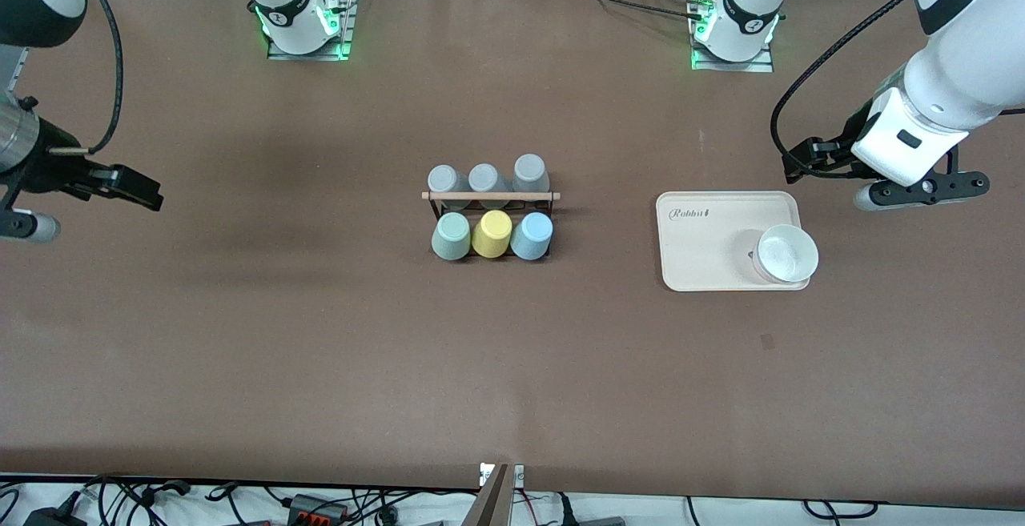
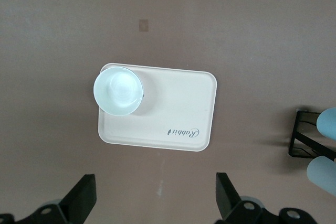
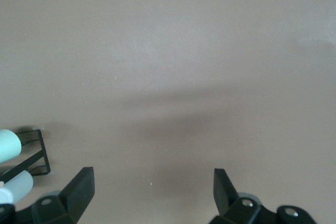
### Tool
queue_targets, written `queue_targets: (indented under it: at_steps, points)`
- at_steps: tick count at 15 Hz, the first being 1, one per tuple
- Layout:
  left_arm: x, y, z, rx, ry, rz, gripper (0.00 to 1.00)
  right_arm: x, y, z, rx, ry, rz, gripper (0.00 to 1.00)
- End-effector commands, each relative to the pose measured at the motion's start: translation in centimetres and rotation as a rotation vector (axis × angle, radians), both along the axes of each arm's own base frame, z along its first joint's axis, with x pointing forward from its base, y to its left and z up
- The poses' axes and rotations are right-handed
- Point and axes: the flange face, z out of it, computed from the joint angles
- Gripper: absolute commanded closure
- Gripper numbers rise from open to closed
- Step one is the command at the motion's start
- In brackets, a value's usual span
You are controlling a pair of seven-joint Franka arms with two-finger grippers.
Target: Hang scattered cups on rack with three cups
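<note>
The rack (image 1: 490,196), black wire with a wooden rod on top, stands mid-table. The mint-green cup (image 1: 452,236) and the light blue cup (image 1: 532,235) sit upside down on its pegs in the row nearer the front camera, with a yellow tumbler (image 1: 492,234) between them. My left gripper (image 1: 803,161) is open and empty over bare table beside the cream tray. My right gripper (image 1: 132,186) is open and empty at the right arm's end of the table. The left wrist view shows the rack's end (image 2: 299,140) and the blue cup (image 2: 328,123); the right wrist view shows the rack's other end (image 3: 37,153) and the mint cup (image 3: 8,145).
Three grey tumblers (image 1: 484,179) fill the rack's row farther from the front camera. A cream tray (image 1: 705,242) with a white cup (image 1: 787,254) on its corner lies toward the left arm's end; both show in the left wrist view, the tray (image 2: 178,103) and the cup (image 2: 118,90).
</note>
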Motion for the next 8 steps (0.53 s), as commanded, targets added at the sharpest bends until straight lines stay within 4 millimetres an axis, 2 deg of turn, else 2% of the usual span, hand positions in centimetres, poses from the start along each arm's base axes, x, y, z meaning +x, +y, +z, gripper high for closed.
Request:
queue_targets:
  at_steps: [1,3,8]
  points:
    - [-0.4,0.3,0.8,0.014,-0.003,-0.020,0.00,-4.9,-0.2,-1.5,-0.016,-0.027,0.027,0.00]
    - [-0.4,0.3,0.9,0.013,-0.004,-0.019,0.00,-5.5,-0.3,-1.4,-0.015,-0.006,0.015,0.00]
    - [-0.4,0.3,1.0,0.012,-0.006,-0.019,0.00,-4.5,-0.4,0.0,-0.004,0.008,-0.025,0.00]
